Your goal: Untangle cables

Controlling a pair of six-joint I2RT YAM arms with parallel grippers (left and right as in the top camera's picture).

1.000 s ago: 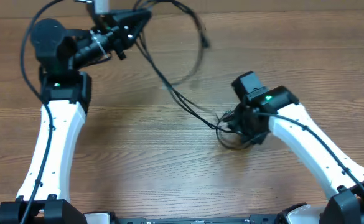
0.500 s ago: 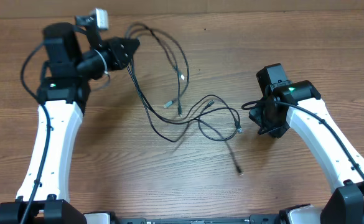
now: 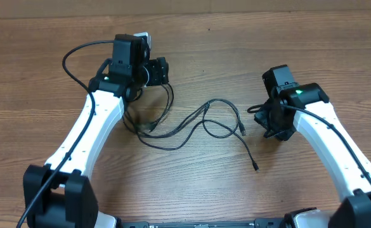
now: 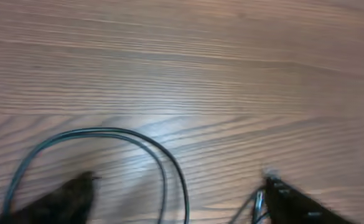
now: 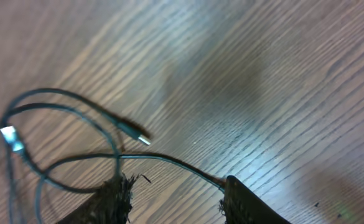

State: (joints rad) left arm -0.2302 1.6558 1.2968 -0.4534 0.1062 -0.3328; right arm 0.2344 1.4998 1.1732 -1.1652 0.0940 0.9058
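we see the main risk at our left gripper (image 3: 160, 71): its fingers stand wide apart well above the table (image 3: 185, 196), and a double loop of the cables (image 3: 191, 120) curves between and just ahead of them. closing here could catch both strands at once and pull the bundle tighter instead of freeing one cord. a strand also runs right up to one finger of our right gripper (image 3: 273, 123), whose fingers are likewise apart with bare wood between them. we cannot tell whether the strand touches that finger, but drawing away could snag it. a small plug (image 5: 137, 135) lies just ahead of that hand. the left arm reaches far forward, hand turned inward; the right arm sits folded closer, hand angled toward the cables beside it.
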